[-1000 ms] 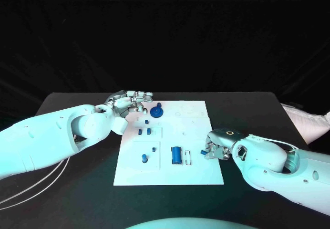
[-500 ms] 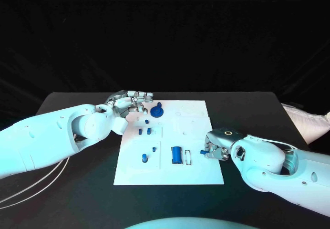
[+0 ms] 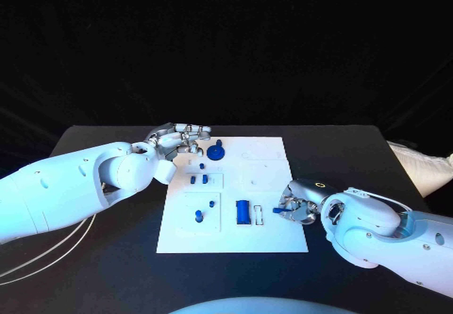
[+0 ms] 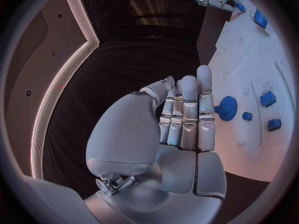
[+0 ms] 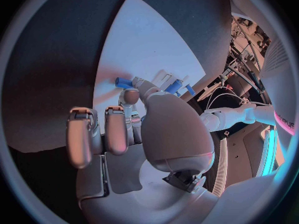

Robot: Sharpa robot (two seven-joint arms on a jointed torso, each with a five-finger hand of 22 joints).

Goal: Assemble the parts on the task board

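The white task board [image 3: 269, 157] lies in the middle of the table. My right hand [image 3: 302, 208] is at the board's right edge and pinches a small blue peg [image 3: 280, 210] between thumb and finger; the right wrist view shows the peg [image 5: 124, 81] sticking out sideways just over the board [image 5: 149, 40]. My left hand [image 3: 179, 139] hovers at the board's far left corner with its fingers [image 4: 187, 109] straight and nothing in it. Close beside it a blue gear [image 3: 216, 154] sits on the board. A blue block [image 3: 243, 212] stands left of the right hand.
Small blue pieces [image 3: 198, 178] sit in the board's left column, and two more [image 3: 199, 215] lie nearer the front. A white cloth [image 3: 425, 167] lies at the table's right edge. Bare black table [image 3: 104, 261] surrounds the board.
My right hand has turned slightly with the blue peg still pinched. The left hand has not moved.
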